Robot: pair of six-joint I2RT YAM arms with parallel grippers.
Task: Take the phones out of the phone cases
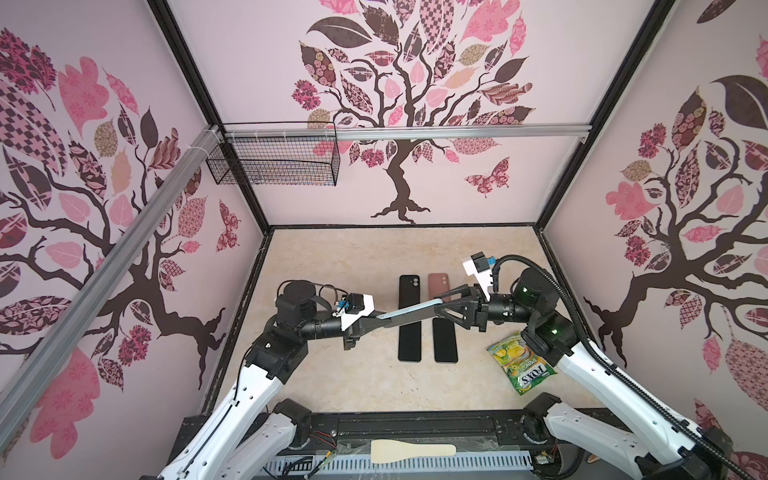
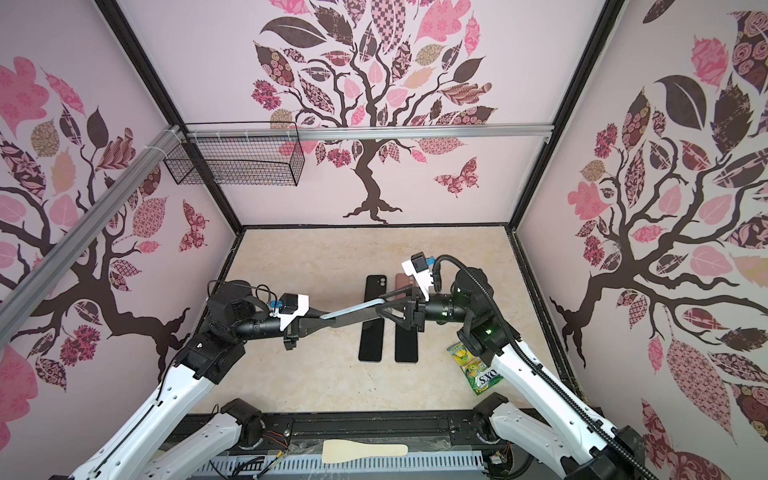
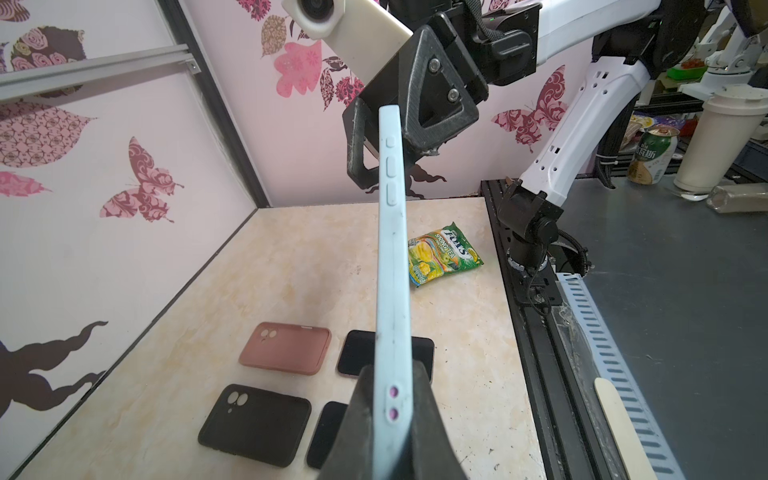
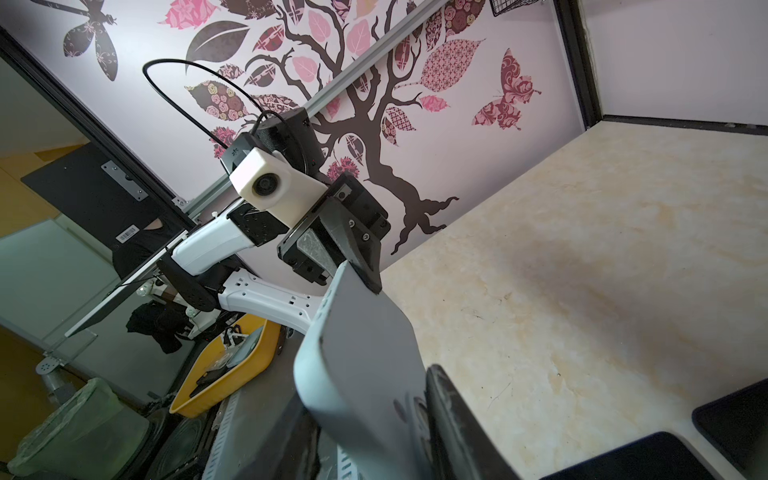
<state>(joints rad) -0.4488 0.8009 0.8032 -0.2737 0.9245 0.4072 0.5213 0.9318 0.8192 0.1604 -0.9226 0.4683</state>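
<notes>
Phone case (image 1: 409, 311), pale blue, is held in air above mid-worktop (image 1: 332, 257). Left gripper (image 1: 379, 318) is clamped on one end. Right gripper (image 1: 437, 306) straddles the other end; grip unclear. Probably light, with a soft, slick rim: peel at a corner.

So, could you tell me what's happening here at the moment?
A phone in a light blue case hangs between the arms, above the table. The left end effector is clamped on one end; the right end effector straddles the other, grip unclear. The phone is still cased. A black case, a pink case and two black phones lie below.
</notes>
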